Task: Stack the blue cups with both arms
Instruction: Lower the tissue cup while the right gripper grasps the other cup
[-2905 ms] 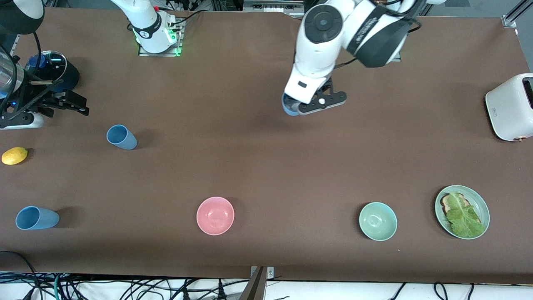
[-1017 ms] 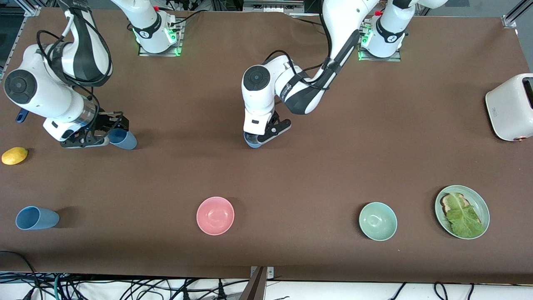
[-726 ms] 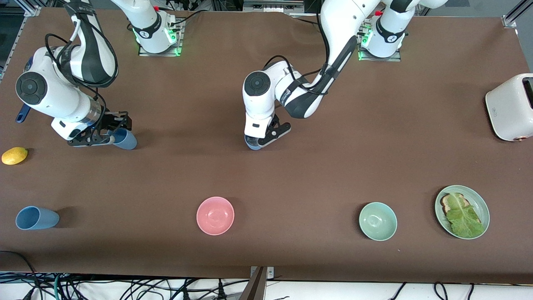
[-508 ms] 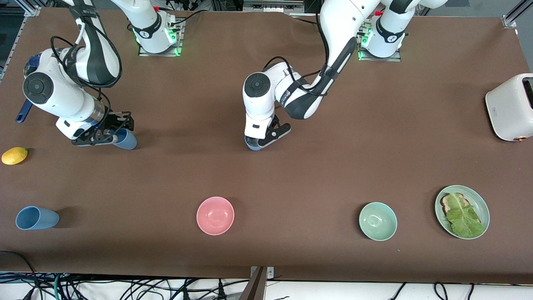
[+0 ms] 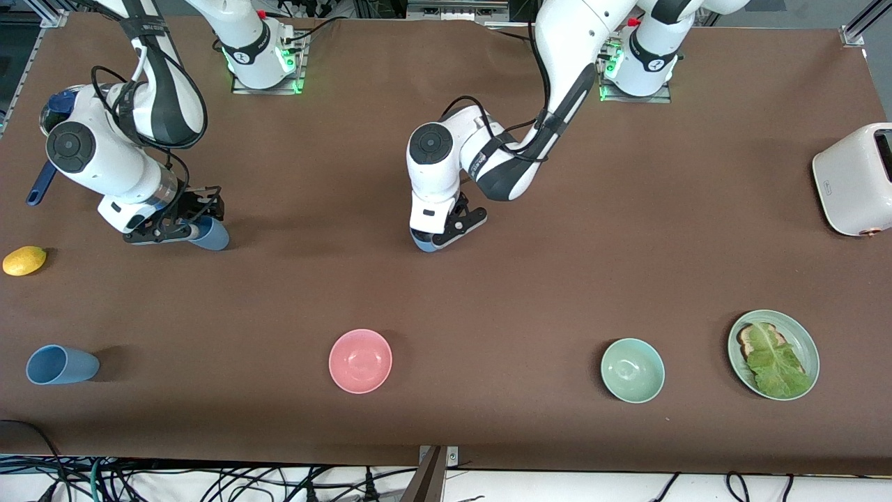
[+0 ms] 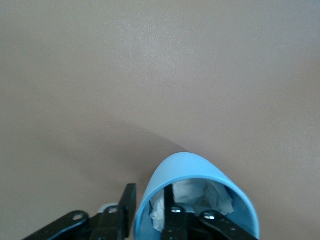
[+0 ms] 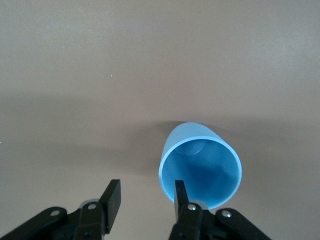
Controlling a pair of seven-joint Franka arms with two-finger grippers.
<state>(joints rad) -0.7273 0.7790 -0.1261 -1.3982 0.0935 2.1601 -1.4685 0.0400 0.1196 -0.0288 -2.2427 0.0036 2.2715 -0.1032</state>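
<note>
Light-blue cup (image 5: 423, 242) stands mid-table under the left gripper (image 6: 150, 197). One finger is inside the mouth and one outside, with the jaws slack off the wall, so nothing is pinched; I read this as the base cup, set down. Right gripper (image 7: 146, 192) is coming down above the wall of a second blue cup (image 7: 200, 167) toward the right arm's end, jaws apart and not closed on it; a rim pinch suits an upright lift. Third blue cup (image 5: 61, 364) sits nearer the camera, near the lemon (image 5: 24, 260). Pink bowl (image 5: 360, 360), green bowl (image 5: 632, 369), plate (image 5: 805, 338) and toaster (image 5: 854, 178) lie clear of the line between cups. The left gripper over the base cup is the obstruction.
</note>
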